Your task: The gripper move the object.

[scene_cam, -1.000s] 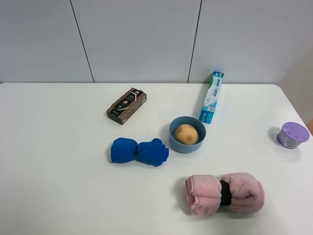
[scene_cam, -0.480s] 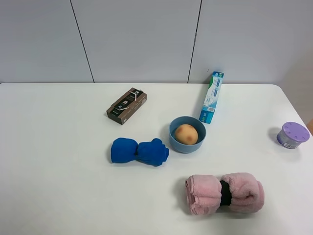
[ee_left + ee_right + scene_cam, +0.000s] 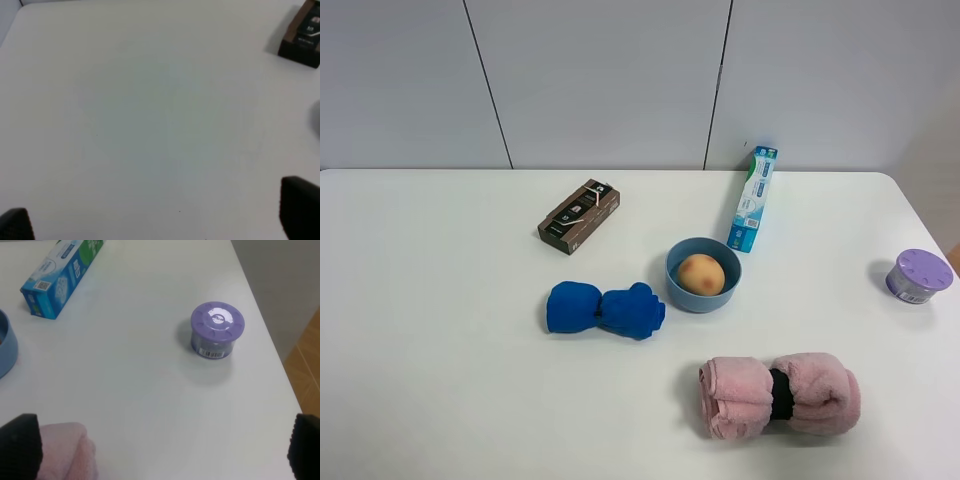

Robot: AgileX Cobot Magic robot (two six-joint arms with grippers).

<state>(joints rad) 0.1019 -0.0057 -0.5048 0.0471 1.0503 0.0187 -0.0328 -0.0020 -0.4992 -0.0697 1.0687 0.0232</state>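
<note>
Sitting in a blue bowl (image 3: pixel 672 268) on the table (image 3: pixel 440 380), an orange fruit (image 3: pixel 700 274); both grippers' fingertips (image 3: pixel 299 202) (image 3: pixel 20 445) spread wide, holding nothing.

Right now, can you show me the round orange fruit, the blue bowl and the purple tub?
round orange fruit (image 3: pixel 700 273), high view, its top.
blue bowl (image 3: pixel 674 281), high view, left rim.
purple round lidded tub (image 3: pixel 217 320), right wrist view, its lid.

A white table (image 3: pixel 440 380) holds a brown box (image 3: pixel 579 216), blue cloth (image 3: pixel 605 309), blue bowl (image 3: pixel 676 285), toothpaste box (image 3: pixel 754 197), pink towel roll (image 3: pixel 778 395) and purple container (image 3: pixel 918 276).
</note>
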